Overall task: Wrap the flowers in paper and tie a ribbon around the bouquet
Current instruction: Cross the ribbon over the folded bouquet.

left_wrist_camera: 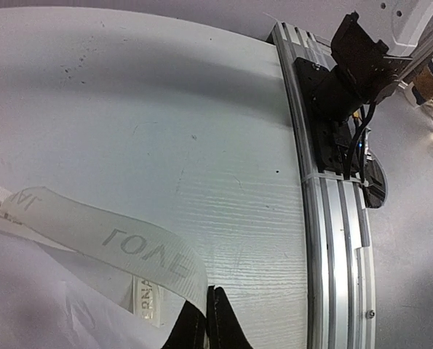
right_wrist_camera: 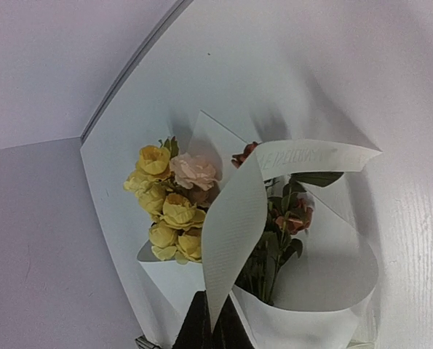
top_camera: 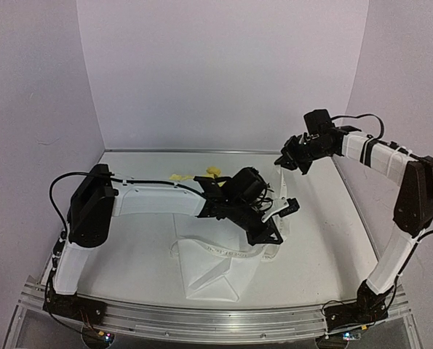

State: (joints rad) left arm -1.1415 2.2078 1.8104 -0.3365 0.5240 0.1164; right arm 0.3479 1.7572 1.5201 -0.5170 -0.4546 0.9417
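Yellow and rust flowers [right_wrist_camera: 165, 211] sit in a white paper [right_wrist_camera: 332, 283] cone at frame centre. The cream lettered ribbon [right_wrist_camera: 234, 218] arcs across them.

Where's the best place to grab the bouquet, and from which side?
Probably the paper low down, at its near end, where the cone looks narrowest; come from above, jaws across it. The flowers at the far end are delicate, and the ribbon crosses the middle.
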